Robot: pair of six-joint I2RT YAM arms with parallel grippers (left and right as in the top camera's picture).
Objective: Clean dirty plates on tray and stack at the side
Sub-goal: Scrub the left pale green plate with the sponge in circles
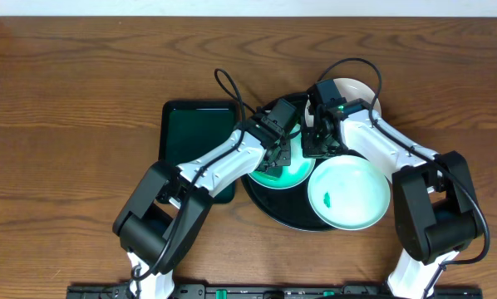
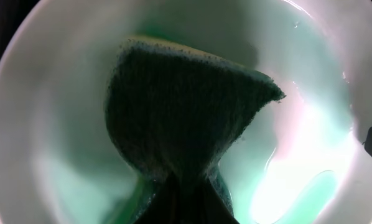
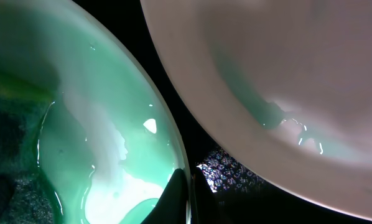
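The plate being wiped [image 1: 286, 176] lies on the left part of the round black tray [image 1: 275, 212], which sits mid-counter, a little nearer the robot's edge than the far edge. The left gripper [image 1: 278, 158] is clenched on the green sponge [image 2: 186, 124] and presses it into this plate's wet bowl. The right gripper [image 3: 187, 186] pinches the same plate's rim, one finger on each side, steadying it.

The smudged plate [image 1: 348, 193], on the tray's near right, carries a small green mark. The far plate [image 1: 361, 90], toward the far edge, is half hidden by the right arm; whether it is clean cannot be told.

No stack exists yet, so the task looks early: cleaning underway, stacking undone. A dark green rectangular tray [image 1: 197, 137] lies just left.
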